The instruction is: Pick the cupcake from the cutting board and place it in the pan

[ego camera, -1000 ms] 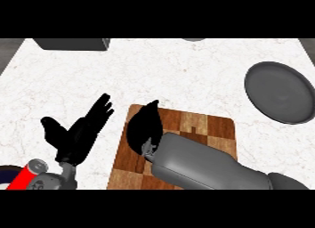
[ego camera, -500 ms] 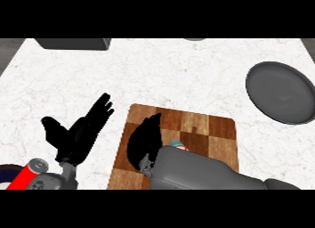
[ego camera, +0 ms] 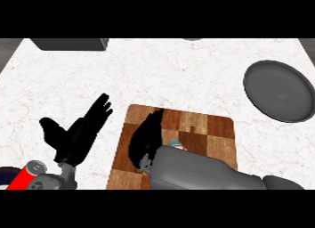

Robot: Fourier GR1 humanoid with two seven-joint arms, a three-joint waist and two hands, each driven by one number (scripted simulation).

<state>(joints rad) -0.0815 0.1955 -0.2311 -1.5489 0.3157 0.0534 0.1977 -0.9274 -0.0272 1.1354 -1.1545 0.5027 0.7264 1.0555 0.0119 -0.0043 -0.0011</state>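
Cutting board (ego camera: 212, 131): bears the cupcake.
Pan (ego camera: 278, 91): at its 2 o'clock, empty, the drop target.
Right hand (ego camera: 147, 140): edge-on beside cupcake, probably lining up a grasp; closure cannot tell.
Left hand (ego camera: 78, 133): 9 o'clock, spread, resting.
Cupcake (ego camera: 176, 143): on board, at the right hand's 3 o'clock.

My one view looks from the robot's head steeply down onto the pale marbled counter (ego camera: 186, 75). It faces away from the body, so the counter's far side is toward the top. The view is close: the cutting board (ego camera: 212, 129) fills the lower middle and the pan (ego camera: 278, 91) sits by the right edge. The left robot hand (ego camera: 78, 133) and right robot hand (ego camera: 147, 138) enter from the lower edge, unmirrored.
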